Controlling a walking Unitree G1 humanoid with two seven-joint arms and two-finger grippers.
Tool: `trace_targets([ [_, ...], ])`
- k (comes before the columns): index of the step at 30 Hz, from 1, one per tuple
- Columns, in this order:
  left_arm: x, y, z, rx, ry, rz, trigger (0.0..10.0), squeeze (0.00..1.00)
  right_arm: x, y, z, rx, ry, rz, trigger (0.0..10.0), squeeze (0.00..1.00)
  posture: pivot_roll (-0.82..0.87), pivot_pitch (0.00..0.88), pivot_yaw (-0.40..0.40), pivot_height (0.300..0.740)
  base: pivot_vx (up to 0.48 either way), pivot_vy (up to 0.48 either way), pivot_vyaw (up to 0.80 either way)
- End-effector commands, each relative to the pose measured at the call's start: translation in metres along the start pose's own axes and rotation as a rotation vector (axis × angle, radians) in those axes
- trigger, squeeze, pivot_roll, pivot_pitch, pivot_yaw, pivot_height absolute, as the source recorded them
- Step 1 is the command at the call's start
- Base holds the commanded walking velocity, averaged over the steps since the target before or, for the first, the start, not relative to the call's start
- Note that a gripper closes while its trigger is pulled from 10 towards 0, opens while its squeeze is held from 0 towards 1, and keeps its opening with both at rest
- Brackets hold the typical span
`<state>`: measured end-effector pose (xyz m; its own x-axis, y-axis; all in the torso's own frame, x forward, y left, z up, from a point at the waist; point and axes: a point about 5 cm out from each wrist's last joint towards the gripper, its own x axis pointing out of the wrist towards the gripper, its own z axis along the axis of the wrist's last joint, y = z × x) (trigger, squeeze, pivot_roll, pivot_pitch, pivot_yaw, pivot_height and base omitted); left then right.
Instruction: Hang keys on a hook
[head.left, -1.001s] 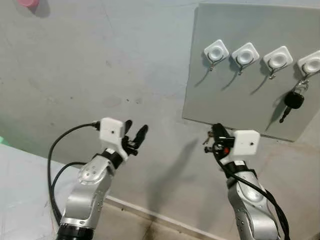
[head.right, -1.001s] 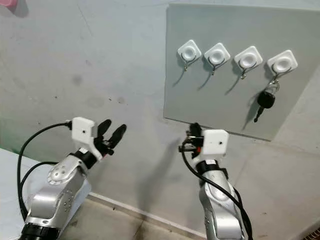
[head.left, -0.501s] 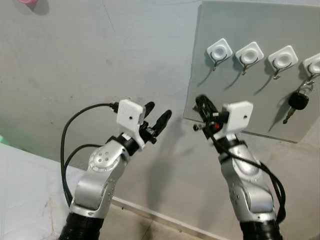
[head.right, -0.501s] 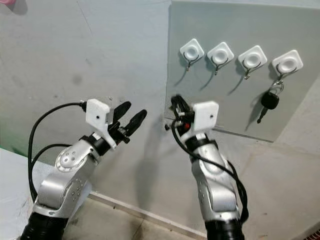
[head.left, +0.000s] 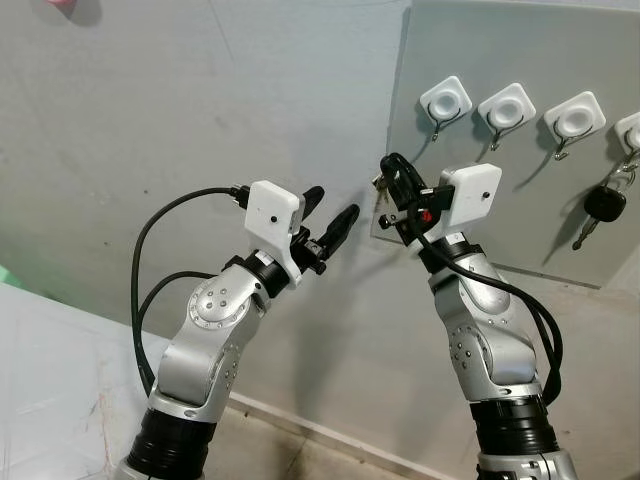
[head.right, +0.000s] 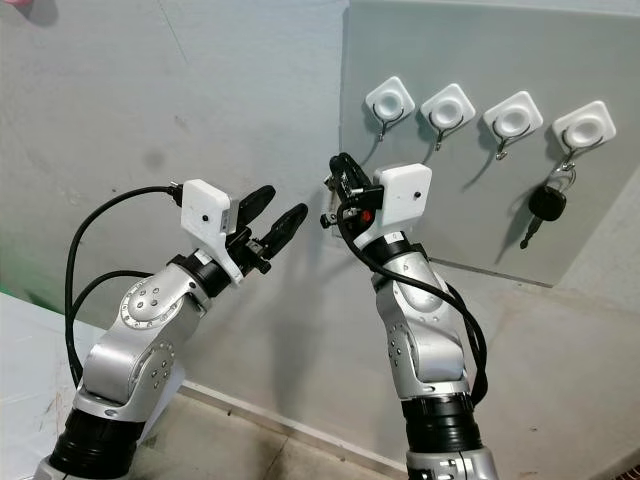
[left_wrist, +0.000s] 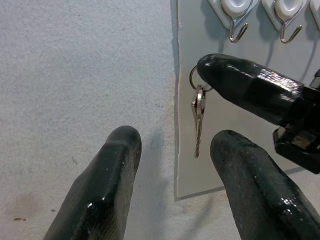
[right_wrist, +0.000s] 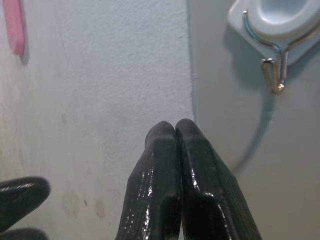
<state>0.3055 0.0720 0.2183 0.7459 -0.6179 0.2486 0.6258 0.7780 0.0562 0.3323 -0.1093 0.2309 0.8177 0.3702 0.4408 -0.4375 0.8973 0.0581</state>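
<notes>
Fig. legend, near to far. L tool (head.left: 330, 223): raised in front of the wall, fingers spread well apart, holding nothing; aimed toward the board's left edge. Its wrist cam looked between its own fingers (left_wrist: 102, 185) at the R tool's tip.

R tool (head.left: 392, 178): raised higher, at the board's left edge, just below and left of the leftmost hook (head.left: 441, 103). Fingers pressed fully together (R wrist view showed no gap), pinching the ring of a small silver key (left_wrist: 198, 111), which hung straight down from the tip, close to the board edge. Whether the key touched the board: cannot tell.

Board (head.left: 520, 220): grey panel on the wall w/ four white stick-on hooks in a row. Second hook (head.left: 504, 106) and third hook (head.left: 574, 116) were bare, as was the leftmost. The rightmost hook (head.right: 581, 127) already carried a black-headed car key (head.right: 546, 205) on a ring.

Progress (judgement): key gripped and brought near the board, approx. mid-task. Left to do: lift the ring to a free hook, prob. the leftmost as nearest, slip it over the wire tip, let go, pull back. Ring is small vs. the hook, so alignment looked like the hard part.
</notes>
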Motion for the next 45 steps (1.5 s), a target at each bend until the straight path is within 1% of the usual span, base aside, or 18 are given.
trace_targets([
  [1,0.002,-0.001,0.007,0.014,-0.017,-0.011,10.0,0.0,0.004,-0.003,0.009,0.009,-0.046,-0.005,10.0,0.0,0.16,0.0,0.027,0.736,0.0,0.0,0.0],
  [5,0.002,-0.001,0.009,0.019,-0.022,-0.016,10.0,0.0,0.0,-0.006,0.011,0.005,-0.059,-0.004,10.0,0.0,0.16,0.0,0.027,0.736,0.0,0.0,0.0],
  [6,0.003,-0.002,0.011,0.03,-0.027,-0.029,10.0,0.0,-0.005,-0.007,0.012,0.017,-0.072,0.012,10.0,0.0,0.16,0.0,0.029,0.736,0.0,0.0,0.0],
  [8,0.003,-0.003,0.011,0.03,-0.027,-0.033,10.0,0.0,-0.006,-0.007,0.013,0.019,-0.078,0.016,10.0,0.0,0.16,0.0,0.029,0.736,0.0,0.0,0.0],
  [12,0.004,-0.007,0.013,0.028,-0.031,-0.055,10.0,0.0,-0.015,-0.009,0.016,0.046,-0.105,0.028,10.0,0.0,0.15,0.0,0.034,0.736,0.0,0.0,0.0],
  [19,0.006,-0.012,0.017,0.034,-0.045,-0.093,10.0,0.0,-0.022,-0.011,0.024,0.086,-0.153,0.03,10.0,0.0,0.14,0.0,0.044,0.736,0.0,0.0,0.0],
  [27,0.008,-0.012,0.019,0.037,-0.047,-0.107,10.0,0.0,-0.02,-0.015,0.033,0.129,-0.202,0.009,10.0,0.0,0.14,0.0,0.051,0.736,0.0,0.0,0.0],
  [35,0.008,-0.012,0.02,0.039,-0.05,-0.111,10.0,0.0,-0.015,-0.016,0.038,0.153,-0.222,0.005,10.0,0.0,0.15,0.0,0.051,0.736,0.0,0.0,0.0],
  [45,0.008,-0.013,0.021,0.039,-0.052,-0.106,10.0,0.0,-0.007,-0.012,0.038,0.177,-0.224,0.02,10.0,0.0,0.15,0.0,0.051,0.736,0.0,0.0,0.0],
])
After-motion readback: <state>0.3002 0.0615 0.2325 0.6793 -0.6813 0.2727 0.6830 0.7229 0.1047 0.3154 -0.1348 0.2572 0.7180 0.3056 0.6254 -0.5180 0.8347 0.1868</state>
